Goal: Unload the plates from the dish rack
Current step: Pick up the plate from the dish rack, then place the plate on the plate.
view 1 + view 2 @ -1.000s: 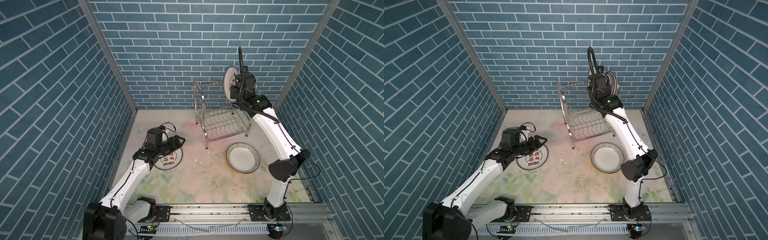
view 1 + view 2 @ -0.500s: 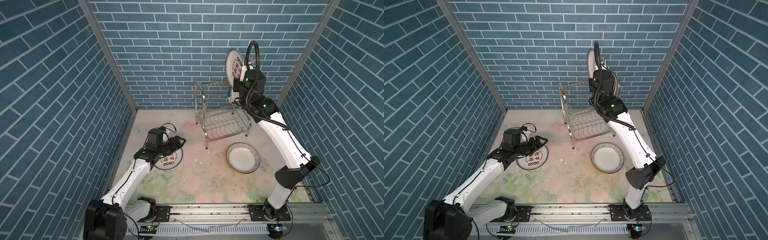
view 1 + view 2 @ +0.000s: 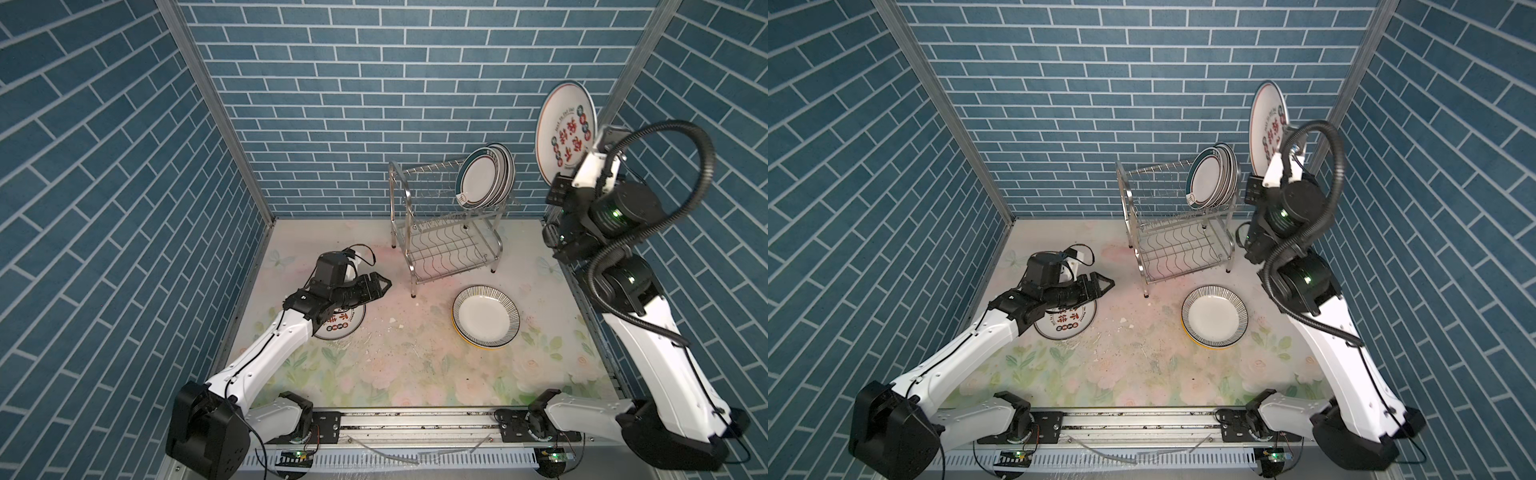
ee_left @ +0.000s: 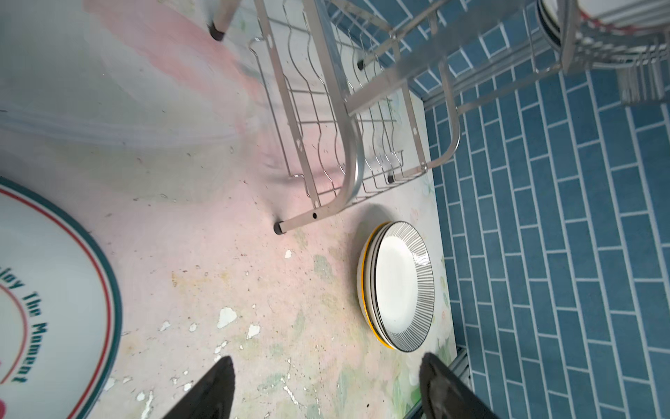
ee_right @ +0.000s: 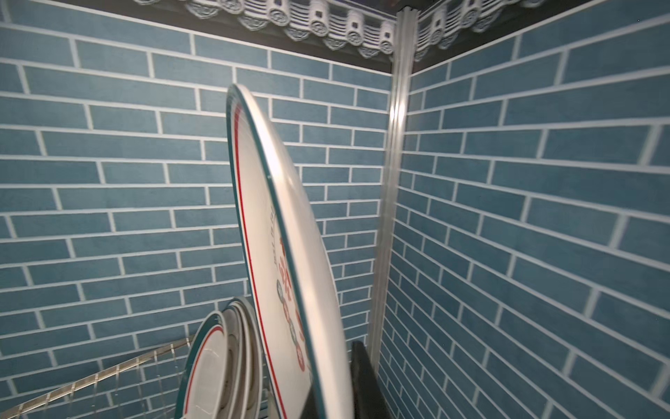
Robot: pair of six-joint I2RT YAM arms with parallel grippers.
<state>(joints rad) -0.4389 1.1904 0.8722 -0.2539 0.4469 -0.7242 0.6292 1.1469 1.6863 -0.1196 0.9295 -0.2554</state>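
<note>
The dish rack (image 3: pixel 446 224) (image 3: pixel 1177 232) stands at the back of the table, with several green-banded plates (image 3: pixel 484 176) (image 3: pixel 1210 178) (image 5: pixel 214 362) upright on its upper tier. My right gripper (image 3: pixel 575 174) (image 5: pixel 335 384) is shut on the lower rim of a red-lettered plate (image 3: pixel 565 129) (image 3: pixel 1266 124) (image 5: pixel 282 235), held on edge high up, to the right of the rack. My left gripper (image 3: pixel 380 286) (image 4: pixel 326 362) is open and empty, low over the table beside another red-lettered plate (image 3: pixel 338 324) (image 4: pixel 47 290) lying flat. A black-striped plate (image 3: pixel 486 316) (image 4: pixel 398 286) tops a small stack in front of the rack.
Blue brick walls close in the table on three sides. The metal corner post (image 5: pixel 393 181) stands close behind the held plate. A metal rail (image 3: pixel 415 419) runs along the front edge. White chips (image 4: pixel 226 315) are scattered on the floral mat.
My right arm has lifted the red-lettered plate up out of the rack and swung it right, toward the corner. The left gripper has hardly moved.
</note>
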